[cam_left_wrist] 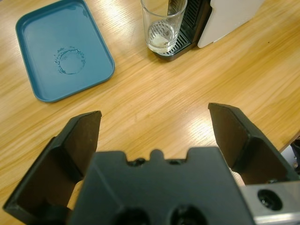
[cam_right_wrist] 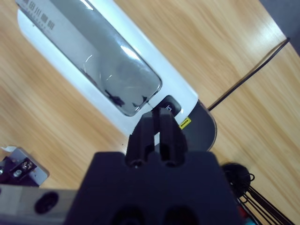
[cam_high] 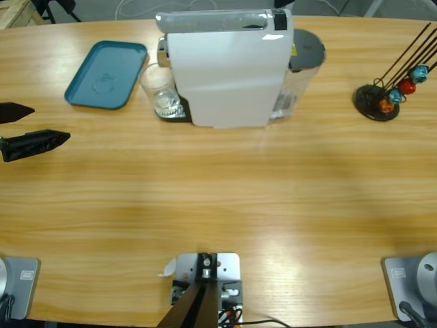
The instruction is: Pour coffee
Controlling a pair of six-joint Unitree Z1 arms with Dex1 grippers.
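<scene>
The left pincer [cam_high: 24, 130] waits wide open and empty at the 9 o'clock edge of the bench [cam_high: 218, 205], well apart from the glass cup [cam_high: 158, 92]. The right pincer [cam_right_wrist: 159, 123] is pressed shut with nothing in it. It hangs over the top of the white coffee machine [cam_high: 225, 68], with its tips just above the small dark button [cam_right_wrist: 169, 105] at the end of the grey lid. I cannot tell if it touches the button.

Here is what could go wrong. If the right pincer comes down a bit off the button, it will push on the lid and no coffee will come. If it pushes too hard or crooked, the machine could slide and bump the cup. The cup is tall and thin, so a bump could tip it off the drip grate [cam_left_wrist: 185, 28]. If the left pincer reaches in too soon, it could knock the cup away from the spout, and coffee would run onto the bench.

The cup is clear glass and stands upright on the dark grate, at the machine's 9 o'clock side. I see no brown coffee in it, only a pale shine at the bottom. The blue tray [cam_high: 107, 74] lies flat at the cup's 9 o'clock, near but not touching. A stand of capsules [cam_high: 389, 96] sits far off at 2 o'clock.
</scene>
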